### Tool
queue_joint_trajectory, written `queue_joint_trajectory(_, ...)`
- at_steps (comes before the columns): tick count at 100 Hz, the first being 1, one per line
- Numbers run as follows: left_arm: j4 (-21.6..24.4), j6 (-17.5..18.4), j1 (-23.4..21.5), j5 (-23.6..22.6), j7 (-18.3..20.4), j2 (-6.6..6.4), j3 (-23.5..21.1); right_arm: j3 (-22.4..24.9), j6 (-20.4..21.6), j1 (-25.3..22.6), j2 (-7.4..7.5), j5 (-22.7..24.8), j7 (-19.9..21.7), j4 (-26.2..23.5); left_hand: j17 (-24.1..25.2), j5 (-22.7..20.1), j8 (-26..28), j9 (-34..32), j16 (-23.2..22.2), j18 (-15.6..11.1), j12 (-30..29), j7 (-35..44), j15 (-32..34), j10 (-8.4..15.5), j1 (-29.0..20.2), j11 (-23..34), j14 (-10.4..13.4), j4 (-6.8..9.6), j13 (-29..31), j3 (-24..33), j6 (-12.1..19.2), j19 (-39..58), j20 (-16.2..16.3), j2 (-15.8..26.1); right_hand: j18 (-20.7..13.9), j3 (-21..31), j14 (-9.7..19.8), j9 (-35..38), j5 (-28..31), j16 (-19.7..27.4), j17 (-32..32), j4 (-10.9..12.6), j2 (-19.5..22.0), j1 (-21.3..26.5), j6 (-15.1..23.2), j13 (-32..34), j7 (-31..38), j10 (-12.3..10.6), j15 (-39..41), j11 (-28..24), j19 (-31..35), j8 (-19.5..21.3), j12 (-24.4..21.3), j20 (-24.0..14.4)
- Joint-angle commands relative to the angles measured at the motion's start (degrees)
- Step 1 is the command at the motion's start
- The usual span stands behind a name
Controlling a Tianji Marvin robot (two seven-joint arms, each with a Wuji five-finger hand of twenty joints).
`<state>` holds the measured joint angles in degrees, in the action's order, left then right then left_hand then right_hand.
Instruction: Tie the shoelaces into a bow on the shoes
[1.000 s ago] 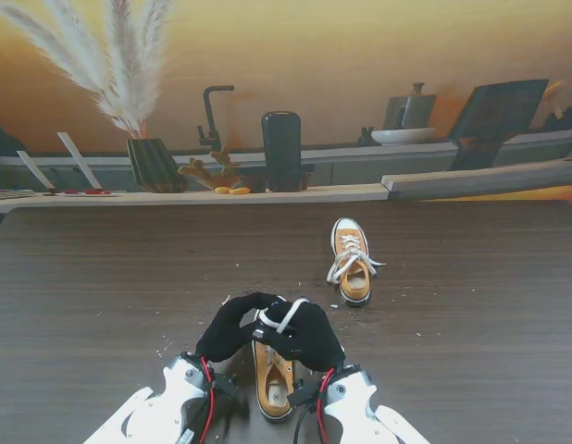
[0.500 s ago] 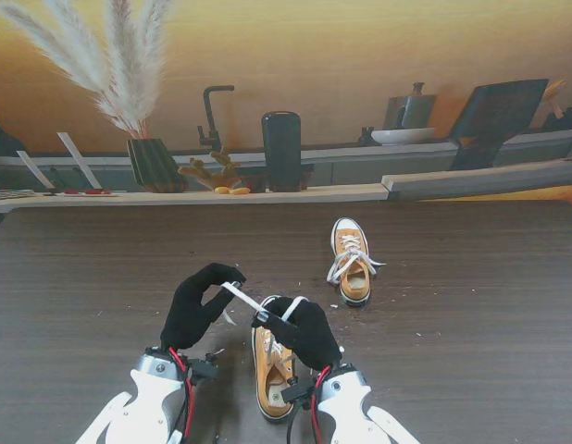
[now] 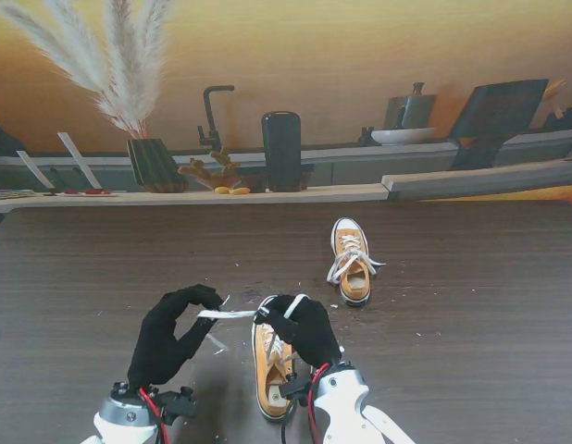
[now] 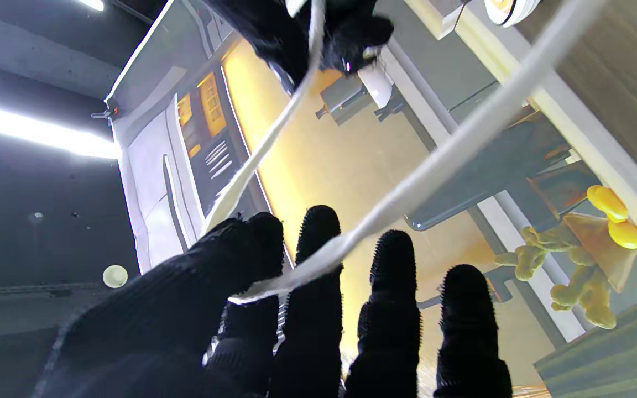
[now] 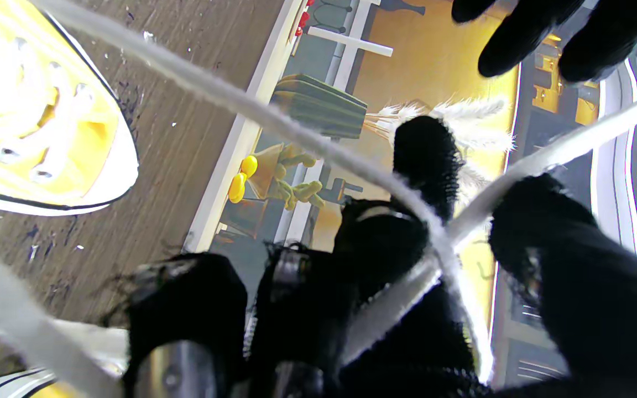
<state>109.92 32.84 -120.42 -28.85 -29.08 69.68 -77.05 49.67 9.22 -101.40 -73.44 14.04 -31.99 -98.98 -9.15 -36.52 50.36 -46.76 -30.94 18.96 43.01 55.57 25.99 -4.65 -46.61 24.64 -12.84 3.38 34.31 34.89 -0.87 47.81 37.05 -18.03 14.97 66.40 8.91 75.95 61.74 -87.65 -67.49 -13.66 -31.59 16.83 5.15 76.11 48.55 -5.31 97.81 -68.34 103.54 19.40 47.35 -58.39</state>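
A yellow sneaker (image 3: 272, 375) lies close to me, toe pointing away, partly hidden under my right hand (image 3: 300, 331). That black-gloved hand is shut on a loop of white shoelace (image 3: 293, 303) above the shoe's tongue. My left hand (image 3: 170, 333), also black-gloved, sits to the left of the shoe and pinches the other white lace end (image 3: 227, 314) between thumb and fingers, stretched taut toward the right hand. The left wrist view shows this lace (image 4: 407, 188) running across the fingers (image 4: 313, 265). In the right wrist view, laces (image 5: 351, 160) cross over the gloved fingers (image 5: 423, 155), beside the sneaker (image 5: 36, 127).
A second yellow sneaker (image 3: 351, 262) with a tied white bow lies farther from me, slightly right. At the table's far edge stand a vase of pampas grass (image 3: 155, 164), a dark canister (image 3: 281, 151) and a toy figure (image 3: 212, 172). Small white crumbs dot the dark wood table (image 3: 471, 296).
My left hand has pulled away from the right hand, leftward and nearer to me, drawing the lace out straight and taut. The right hand stayed over the shoe.
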Motion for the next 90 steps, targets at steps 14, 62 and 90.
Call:
queue_joint_trajectory(14, 1.1, -0.5, -6.0, -5.8, -0.8, -1.11, 0.0, -0.1, -0.1, 0.2, -0.24, -0.6, 0.8, -0.4, 0.3, 0.0, 0.9, 0.3, -0.8, 0.2, -1.2, 0.7, 0.1, -0.3, -0.8, -0.8, 0.7, 2.34, 0.8, 0.4, 7.4, 1.1, -1.4, -0.3, 0.3, 1.7, 15.5, 7.2, 0.9, -2.3, -1.9, -1.1, 0.7, -0.7, -3.0, -0.5, 0.8, 6.7, 5.1, -4.1, 16.4, -1.4, 1.3, -0.9)
queue_joint_trajectory(62, -1.3, 0.3, -9.2, -12.1, 2.3, -3.38, 4.2, -0.1, 0.3, 0.4, -0.20, -0.5, 0.9, -0.5, 0.0, -0.1, 4.0, 0.4, -0.7, -0.6, -1.2, 1.8, -0.4, 0.0, 1.1, -0.6, 1.6, 4.62, 0.7, 2.5, 7.1, 2.0, -2.0, -0.3, 0.6, 1.7, 15.2, 7.2, 1.2, -2.3, -1.8, -0.5, 0.8, -1.1, -3.0, -0.5, -0.3, 6.8, 5.1, -3.8, 16.4, -0.3, 1.2, -0.2)
queue_joint_trajectory(90, -2.0, -1.1, -9.3, -11.2, 6.1, -4.15, 4.4, -0.1, 0.6, 0.1, -0.13, -0.4, 1.0, -0.6, 0.9, -0.2, -6.3, 2.8, -0.4, -1.1, -9.6, -6.1, -1.6, 0.0, 0.7, -1.6, 1.8, 2.87, -0.6, -2.8, 7.6, 1.3, -2.8, -0.2, 0.8, 1.6, 14.6, 7.2, 1.1, -2.3, -1.7, -0.7, 0.5, -0.6, -3.0, -0.6, -0.1, 6.9, 4.9, -3.6, 16.4, -0.4, 1.1, 0.3)
